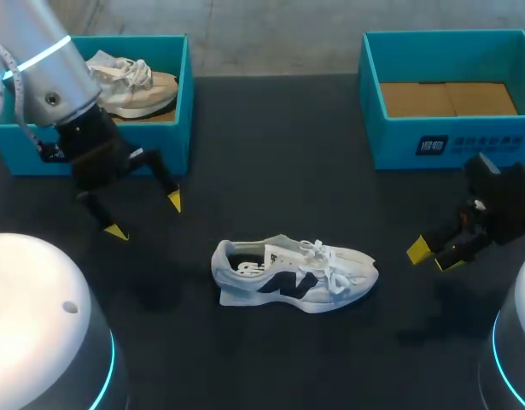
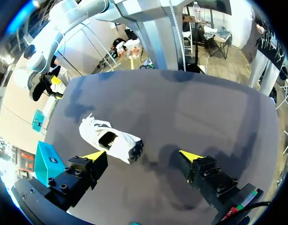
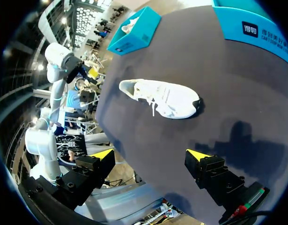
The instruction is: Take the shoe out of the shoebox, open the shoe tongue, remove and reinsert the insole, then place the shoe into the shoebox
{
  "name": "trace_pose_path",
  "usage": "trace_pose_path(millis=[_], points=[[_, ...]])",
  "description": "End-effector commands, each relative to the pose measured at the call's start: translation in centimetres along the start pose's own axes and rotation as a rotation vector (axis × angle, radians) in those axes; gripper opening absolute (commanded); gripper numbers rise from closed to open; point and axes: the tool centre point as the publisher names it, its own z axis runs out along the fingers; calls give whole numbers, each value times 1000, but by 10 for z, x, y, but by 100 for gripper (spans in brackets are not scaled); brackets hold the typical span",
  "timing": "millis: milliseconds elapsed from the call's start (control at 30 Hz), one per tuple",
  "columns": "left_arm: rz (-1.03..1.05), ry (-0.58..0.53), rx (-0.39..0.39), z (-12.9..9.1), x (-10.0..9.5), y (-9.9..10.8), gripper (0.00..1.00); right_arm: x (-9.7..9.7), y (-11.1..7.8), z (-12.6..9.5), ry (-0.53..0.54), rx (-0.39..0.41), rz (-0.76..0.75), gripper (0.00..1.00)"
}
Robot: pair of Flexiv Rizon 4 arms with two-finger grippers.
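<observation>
A white sneaker [image 1: 292, 275] with a dark side logo lies on its sole in the middle of the dark table, toe to the right, laces loose. My left gripper [image 1: 145, 216] hangs open up and to the left of its heel, nothing between the fingers. Out to the right of the toe, my right gripper [image 1: 433, 256] is also open and empty. In the left wrist view the sneaker [image 2: 111, 139] lies just ahead of the left gripper [image 2: 142, 157], heel end nearest. In the right wrist view the sneaker [image 3: 162, 97] lies well ahead of the right gripper [image 3: 150, 154].
A teal shoebox [image 1: 183, 111] at the back left holds a second, beige-soled shoe [image 1: 130, 85]. Another teal shoebox [image 1: 416, 141] at the back right shows only its cardboard floor. Both boxes [image 3: 134, 30] [image 3: 256, 28] appear beyond the sneaker in the right wrist view.
</observation>
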Motion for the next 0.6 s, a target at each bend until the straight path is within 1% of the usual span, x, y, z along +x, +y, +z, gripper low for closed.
trace_pose_path(millis=[33,67,133,200,233,333,400,433,500,567,600], points=[[-290,-216,-73,2,-1,10,100,0,-1,0,-2,0,1,100],[-412,-256,-38,-1,-1,14,100,0,-1,0,-2,0,1,100],[-552,-329,-9,-5,7,19,100,0,-1,0,-2,0,1,100],[-681,-377,40,-9,14,24,100,0,-1,0,-2,0,1,100],[-736,-400,50,-10,17,27,100,0,-1,0,-2,0,1,100],[-831,-423,58,-10,26,31,100,0,-1,0,-2,0,1,100],[-887,-433,88,-9,31,31,100,0,-1,0,-2,0,1,100],[-913,-448,77,-8,33,31,100,0,-1,0,-2,0,1,100],[-969,-478,91,-4,39,32,100,0,-1,0,-2,0,1,100],[-1013,-510,87,0,45,34,100,0,-1,0,-2,0,1,100],[-1052,-522,100,3,50,36,100,0,-1,0,-2,0,1,100]])
